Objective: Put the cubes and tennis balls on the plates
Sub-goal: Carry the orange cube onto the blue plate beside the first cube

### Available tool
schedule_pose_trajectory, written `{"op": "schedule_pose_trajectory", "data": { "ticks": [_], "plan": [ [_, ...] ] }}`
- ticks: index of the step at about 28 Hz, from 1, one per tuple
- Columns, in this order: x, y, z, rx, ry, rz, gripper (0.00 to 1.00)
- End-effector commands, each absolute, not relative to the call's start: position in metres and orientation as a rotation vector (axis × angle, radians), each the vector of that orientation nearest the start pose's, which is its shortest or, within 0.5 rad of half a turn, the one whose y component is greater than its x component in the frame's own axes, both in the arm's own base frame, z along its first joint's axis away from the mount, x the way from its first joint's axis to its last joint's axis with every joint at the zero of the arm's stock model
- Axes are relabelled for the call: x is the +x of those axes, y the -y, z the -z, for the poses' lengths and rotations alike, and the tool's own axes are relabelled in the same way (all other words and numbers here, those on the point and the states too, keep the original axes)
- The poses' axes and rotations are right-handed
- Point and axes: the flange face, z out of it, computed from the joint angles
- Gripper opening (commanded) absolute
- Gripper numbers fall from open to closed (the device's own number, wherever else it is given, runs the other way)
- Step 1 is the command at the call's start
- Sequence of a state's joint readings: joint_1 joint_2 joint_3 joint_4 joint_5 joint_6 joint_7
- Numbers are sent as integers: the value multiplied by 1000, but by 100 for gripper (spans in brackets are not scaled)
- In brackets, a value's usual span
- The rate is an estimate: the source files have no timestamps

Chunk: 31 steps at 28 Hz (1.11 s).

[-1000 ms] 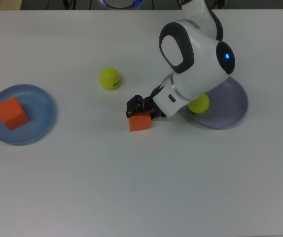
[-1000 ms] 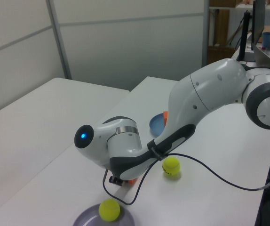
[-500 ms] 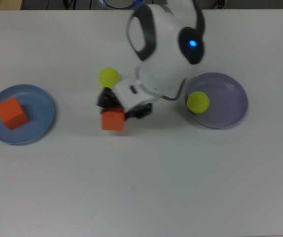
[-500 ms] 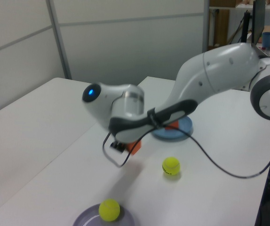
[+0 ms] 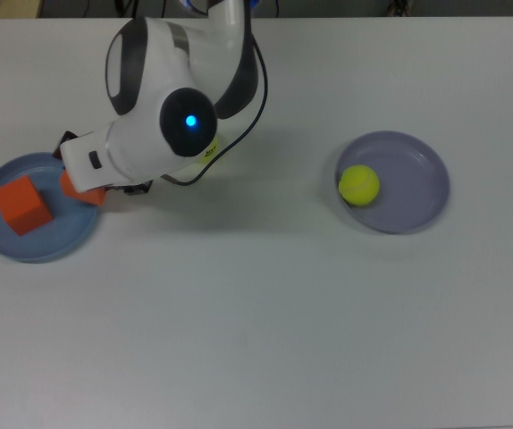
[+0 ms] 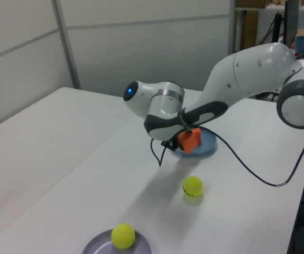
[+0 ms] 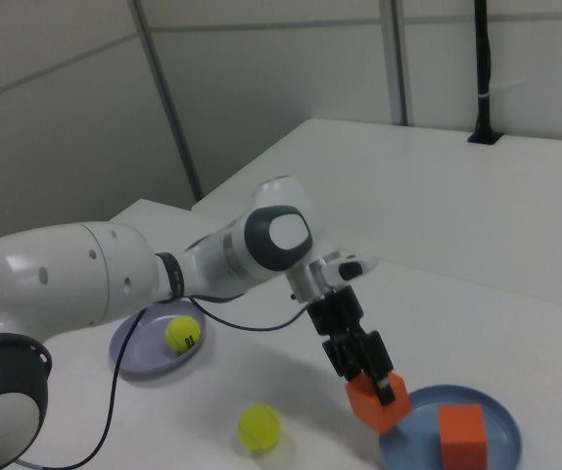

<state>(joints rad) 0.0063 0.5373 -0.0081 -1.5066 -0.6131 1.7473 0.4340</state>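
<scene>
- The gripper (image 7: 371, 384) pinches an orange cube (image 7: 378, 403) between its fingers, holding it in the air, tilted, over the blue plate's (image 5: 6, 239) rim on the top view's right side of that plate.
- A second ago this cube sat near the table's (image 5: 265, 322) middle in the gripper's grasp; half a second ago it hung between there and the blue plate, so arm and cube have swept toward the top view's left edge.
- The other orange cube (image 5: 21, 205) rests on the blue plate, where it lay before.
- One tennis ball (image 5: 359, 185) lies on the lavender plate (image 5: 417, 179) near the top view's right edge, unmoved.
- The second tennis ball (image 6: 193, 186) sits on the bare table between the two plates; in the top view the arm (image 5: 172, 98) now covers it.
</scene>
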Motion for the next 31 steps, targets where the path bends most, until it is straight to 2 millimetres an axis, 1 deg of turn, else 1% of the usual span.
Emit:
{"op": "schedule_pose_trajectory", "data": {
  "ticks": [1,3,4,5,6,7,15,19,20,22,24,25,26,30,31],
  "plan": [
    [667,72,-340,2476,288,254,0],
    [667,79,-338,2470,282,267,0],
    [666,85,-332,2466,275,283,23],
    [666,85,-329,2464,270,289,51],
    [666,86,-329,2463,274,289,88],
    [666,85,-329,2463,270,291,100],
    [667,86,-348,2488,319,280,100],
    [668,82,-366,2545,340,270,100],
    [667,78,-376,2572,342,270,100],
    [664,71,-386,2585,329,288,100],
    [661,59,-393,2585,299,313,100],
    [655,44,-402,2581,259,346,100],
    [652,34,-406,2576,234,369,100],
    [633,-11,-416,2552,66,516,100],
    [623,-31,-417,2531,-17,608,100]
  ]
}}
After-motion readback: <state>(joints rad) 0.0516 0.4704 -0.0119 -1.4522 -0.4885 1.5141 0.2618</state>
